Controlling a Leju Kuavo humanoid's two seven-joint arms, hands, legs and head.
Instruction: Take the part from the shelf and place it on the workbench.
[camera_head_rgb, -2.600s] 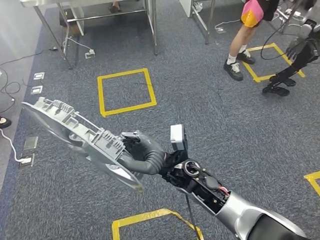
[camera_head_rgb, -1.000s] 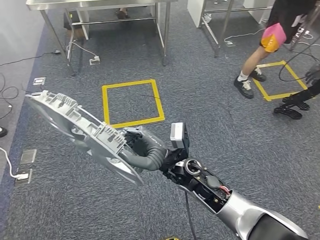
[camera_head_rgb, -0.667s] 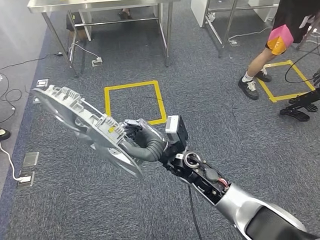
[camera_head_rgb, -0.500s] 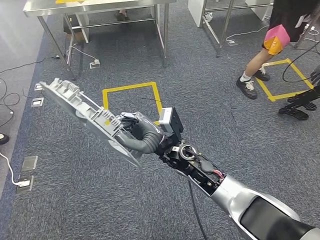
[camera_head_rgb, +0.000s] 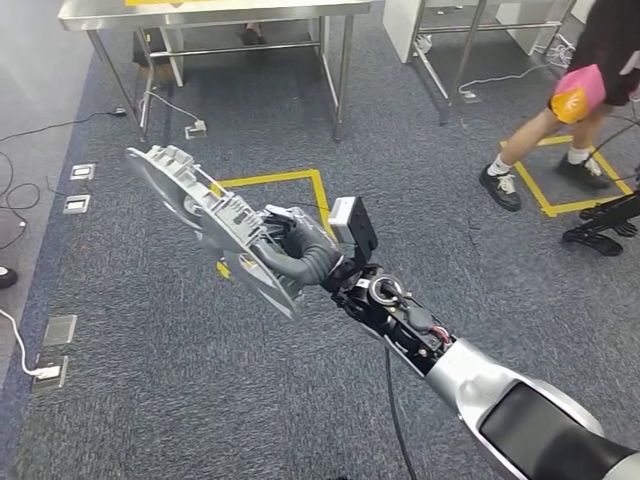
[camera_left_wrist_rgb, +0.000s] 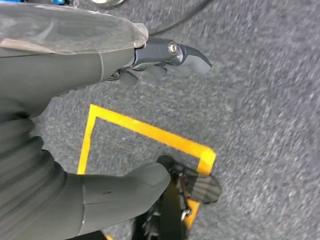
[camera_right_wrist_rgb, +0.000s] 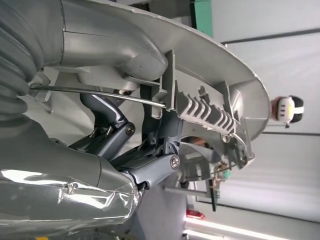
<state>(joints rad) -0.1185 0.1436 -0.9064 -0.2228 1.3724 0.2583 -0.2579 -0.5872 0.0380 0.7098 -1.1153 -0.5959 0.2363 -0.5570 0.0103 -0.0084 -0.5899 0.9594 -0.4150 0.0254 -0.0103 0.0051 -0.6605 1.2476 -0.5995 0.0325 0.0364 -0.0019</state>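
The part (camera_head_rgb: 204, 215) is a long grey plastic moulding with ribs and clips, carried out in front of me over the carpet. My right hand (camera_head_rgb: 294, 248) grips its near end, thumb wrapped around it. In the right wrist view the dark fingers (camera_right_wrist_rgb: 151, 170) curl under the ribbed part (camera_right_wrist_rgb: 211, 100). My left hand (camera_left_wrist_rgb: 113, 115) hangs over the carpet with its thumb and fingers apart and nothing in it. A steel workbench (camera_head_rgb: 219, 10) stands at the far edge of the head view.
A yellow tape square (camera_head_rgb: 317, 185) marks the carpet behind the part. A second steel table (camera_head_rgb: 468, 30) stands far right. A person's legs (camera_head_rgb: 558, 120) walk near another yellow square (camera_head_rgb: 547, 205). Floor sockets (camera_head_rgb: 79, 188) and cables lie at the left.
The whole view has shifted as I move toward the workbench. My right arm has lifted the part higher and further right in the picture. The person has walked to the right.
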